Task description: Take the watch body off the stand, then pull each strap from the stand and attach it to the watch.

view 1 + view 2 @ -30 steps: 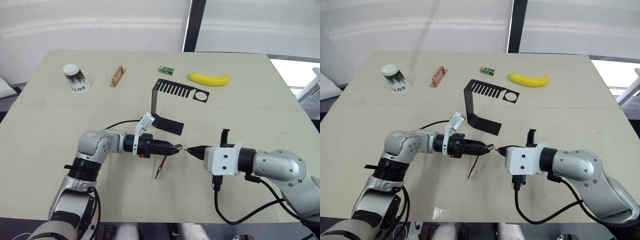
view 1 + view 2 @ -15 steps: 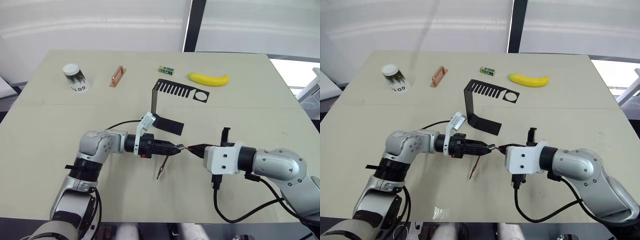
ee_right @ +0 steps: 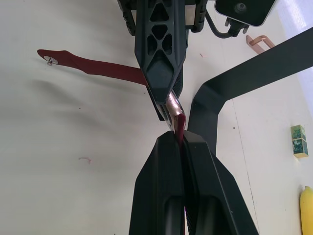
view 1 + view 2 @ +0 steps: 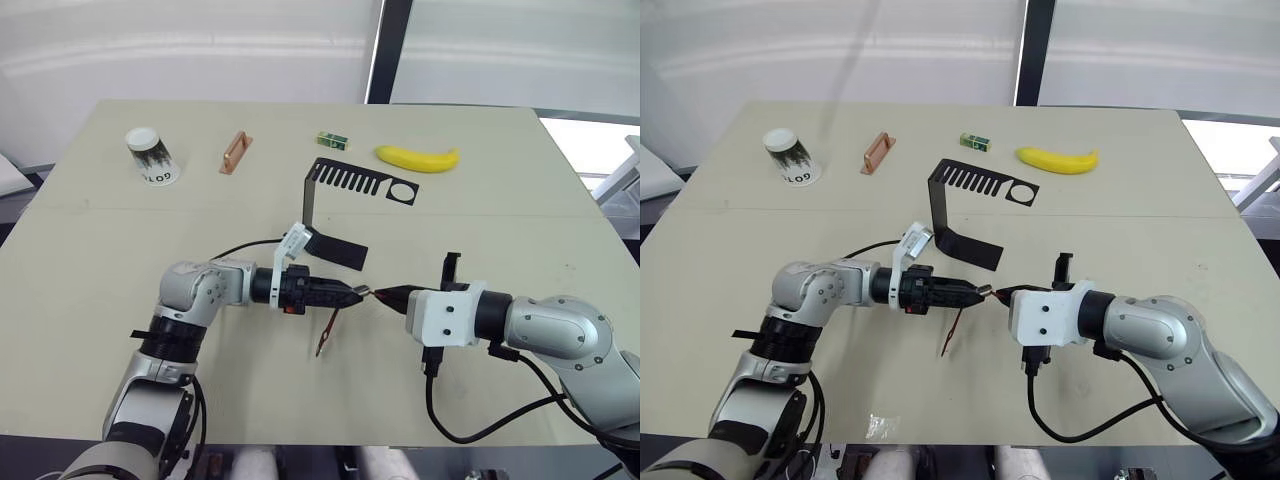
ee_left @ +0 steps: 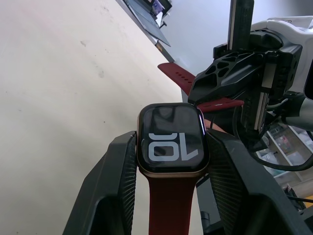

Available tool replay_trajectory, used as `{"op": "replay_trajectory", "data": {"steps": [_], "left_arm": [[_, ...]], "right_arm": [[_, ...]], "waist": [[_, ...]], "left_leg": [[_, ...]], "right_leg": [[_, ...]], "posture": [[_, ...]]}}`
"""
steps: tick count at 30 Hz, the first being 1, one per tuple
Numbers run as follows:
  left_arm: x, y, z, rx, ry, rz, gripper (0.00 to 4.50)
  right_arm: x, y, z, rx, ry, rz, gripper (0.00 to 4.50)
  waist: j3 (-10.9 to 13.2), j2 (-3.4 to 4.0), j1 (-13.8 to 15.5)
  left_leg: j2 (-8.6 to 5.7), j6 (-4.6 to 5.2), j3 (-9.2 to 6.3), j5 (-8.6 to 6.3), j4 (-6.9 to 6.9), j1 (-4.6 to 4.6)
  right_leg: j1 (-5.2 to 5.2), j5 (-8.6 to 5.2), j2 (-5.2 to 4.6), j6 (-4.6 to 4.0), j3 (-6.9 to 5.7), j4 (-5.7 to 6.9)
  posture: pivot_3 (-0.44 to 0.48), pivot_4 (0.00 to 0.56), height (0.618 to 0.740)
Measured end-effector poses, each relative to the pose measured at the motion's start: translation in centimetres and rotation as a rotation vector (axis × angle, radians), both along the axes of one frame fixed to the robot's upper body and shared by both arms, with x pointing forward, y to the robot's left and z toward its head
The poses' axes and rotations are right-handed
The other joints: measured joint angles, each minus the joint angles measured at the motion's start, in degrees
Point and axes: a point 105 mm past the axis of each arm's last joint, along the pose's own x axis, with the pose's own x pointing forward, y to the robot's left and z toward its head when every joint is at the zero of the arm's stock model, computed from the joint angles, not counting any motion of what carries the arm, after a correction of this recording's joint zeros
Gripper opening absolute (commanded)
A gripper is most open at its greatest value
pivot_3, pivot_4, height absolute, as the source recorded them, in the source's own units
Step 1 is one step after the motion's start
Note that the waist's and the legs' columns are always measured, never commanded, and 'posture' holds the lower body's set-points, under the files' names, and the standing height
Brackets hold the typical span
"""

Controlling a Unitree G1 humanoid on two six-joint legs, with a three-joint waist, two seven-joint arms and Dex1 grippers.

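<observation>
**Grippers meet over the table, watch in one, strap in the other**

The left gripper [image 5: 168, 161] clamps the watch body [image 5: 171, 138] between its fingers, one dark-red strap [image 4: 326, 333] already hanging from it. The right gripper [image 3: 180, 142] pinches the second strap [image 3: 180, 125], its end touching the watch's rim. The black stand [image 4: 345, 212] sits just behind them on the table [image 4: 520, 200].

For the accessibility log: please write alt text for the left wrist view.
The left gripper clamps a small rounded-square watch body with a glossy black face between its two black fingers, a dark-red rubbery strap already hanging from it. The right gripper brings a second dark-red strap with holes to its far end.
</observation>
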Motion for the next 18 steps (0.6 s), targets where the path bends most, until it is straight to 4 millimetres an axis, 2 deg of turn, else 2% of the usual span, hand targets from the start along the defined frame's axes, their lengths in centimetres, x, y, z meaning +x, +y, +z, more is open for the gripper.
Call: {"op": "replay_trajectory", "data": {"steps": [18], "left_arm": [[-0.12,-0.35,0.05,0.002,0.002,0.0,1.61]], "right_arm": [[0.38,-0.19,-0.34,-0.026,-0.016,-0.02,0.0]], "waist": [[0.0,0.0,0.0]], "left_leg": [[0.0,0.0,0.0,0.0,0.01,0.0]], "right_leg": [[0.0,0.0,0.0,0.0,0.0,0.01]], "posture": [[0.0,0.15,0.74]]}}
